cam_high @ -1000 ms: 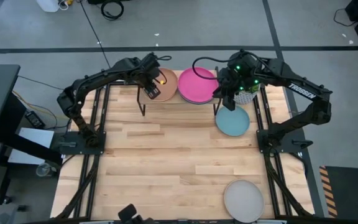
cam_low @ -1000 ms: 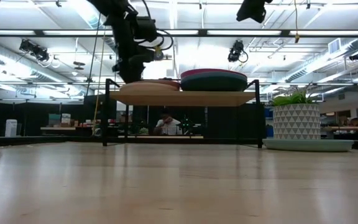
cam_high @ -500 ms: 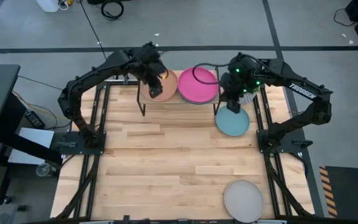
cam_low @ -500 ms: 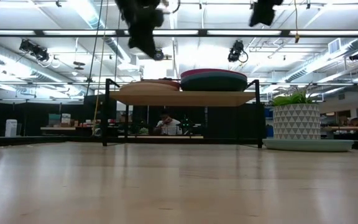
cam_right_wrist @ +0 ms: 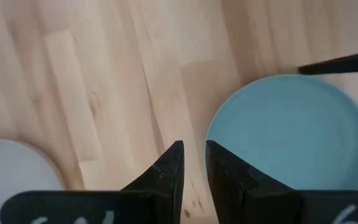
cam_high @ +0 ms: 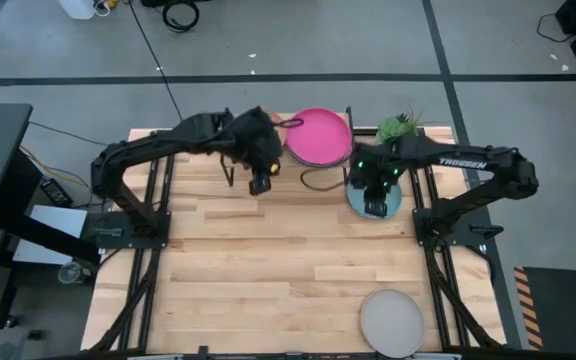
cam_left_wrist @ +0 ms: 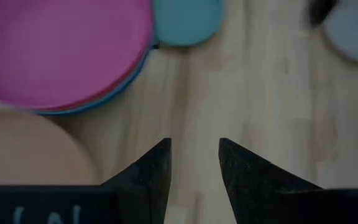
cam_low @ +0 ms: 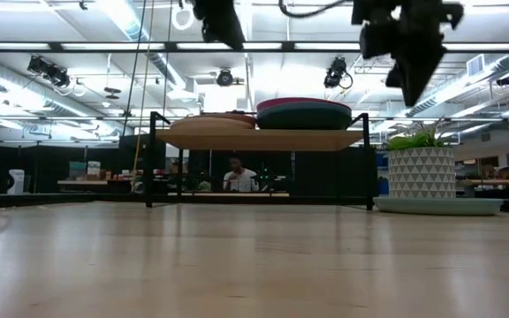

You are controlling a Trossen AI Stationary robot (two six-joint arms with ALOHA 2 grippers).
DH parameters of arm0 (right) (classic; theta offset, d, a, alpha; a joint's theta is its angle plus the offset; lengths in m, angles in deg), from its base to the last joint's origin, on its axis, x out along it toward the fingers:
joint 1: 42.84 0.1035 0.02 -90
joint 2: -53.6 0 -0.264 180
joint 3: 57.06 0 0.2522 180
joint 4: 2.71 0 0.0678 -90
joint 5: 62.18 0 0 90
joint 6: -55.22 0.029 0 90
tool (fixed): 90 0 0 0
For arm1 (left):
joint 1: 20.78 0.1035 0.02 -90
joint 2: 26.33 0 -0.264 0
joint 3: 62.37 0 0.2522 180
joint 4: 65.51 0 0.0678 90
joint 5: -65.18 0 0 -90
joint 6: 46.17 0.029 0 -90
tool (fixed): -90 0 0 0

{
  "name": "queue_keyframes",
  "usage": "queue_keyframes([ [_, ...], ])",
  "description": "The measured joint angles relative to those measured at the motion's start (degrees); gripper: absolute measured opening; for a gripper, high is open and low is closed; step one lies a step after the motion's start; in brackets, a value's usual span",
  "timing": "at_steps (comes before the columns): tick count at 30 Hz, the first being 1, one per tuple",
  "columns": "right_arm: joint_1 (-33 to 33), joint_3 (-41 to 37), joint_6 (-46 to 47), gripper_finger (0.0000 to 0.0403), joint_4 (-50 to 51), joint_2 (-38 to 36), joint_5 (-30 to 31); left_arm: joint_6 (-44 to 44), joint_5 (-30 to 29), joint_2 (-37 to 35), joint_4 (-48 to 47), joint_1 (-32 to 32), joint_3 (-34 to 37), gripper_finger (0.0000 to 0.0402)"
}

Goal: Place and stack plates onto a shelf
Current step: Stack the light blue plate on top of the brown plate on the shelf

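Observation:
The shelf (cam_low: 263, 139) carries the peach-tan plate (cam_low: 208, 124) on its left and a stack topped by the pink plate (cam_high: 319, 137) on its right, with dark teal (cam_low: 304, 116) below. My left gripper (cam_high: 260, 182) hovers open above the shelf's near edge, touching nothing. My right gripper (cam_high: 373, 200) hangs above the pale blue plate (cam_right_wrist: 291, 134), which lies flat on the table right of the shelf. Its fingers (cam_right_wrist: 173, 165) stand a narrow gap apart over the plate's rim. The grey plate (cam_high: 391, 318) lies by the near edge.
A white patterned plant pot (cam_low: 421, 172) stands at the far right, behind the pale blue plate. A black shelf leg (cam_right_wrist: 340, 62) crosses near that plate. A dark cable (cam_high: 318, 182) loops between the two arms. Bare wood fills the table's middle and left.
My left gripper rose off the peach-tan plate on the shelf and moved toward the near edge and slightly right. My right gripper moved from the shelf's right end toward the near edge, over the pale blue plate, and came lower. No plate has moved.

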Motion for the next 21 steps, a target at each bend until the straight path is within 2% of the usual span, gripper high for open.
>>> queue_keyframes([
  [3, 2.12, -4.38, 2.37, 0.0073, -3.43, -0.29, 2.38, -3.74, -0.71, -3.53, 4.86, -1.34, 4.56, 0.0141],
  [8, 3.43, -11.31, 5.41, 0.0073, -11.89, -2.41, 3.13, -11.23, -4.53, -10.66, 6.20, -3.22, 11.97, 0.0141],
  [14, 4.00, -20.05, 5.46, 0.0078, -17.59, -2.54, 5.54, -13.65, -14.87, -19.80, 8.17, -6.52, 19.23, 0.0141],
  [17, 3.99, -23.10, 6.76, 0.0096, -20.25, -1.84, 5.60, -14.23, -19.70, -23.82, 9.33, -6.66, 21.93, 0.0141],
  [21, 4.27, -25.38, 7.22, 0.0135, -23.57, 0.05, 7.11, -14.54, -20.49, -28.80, 10.32, -6.53, 23.45, 0.0141],
])
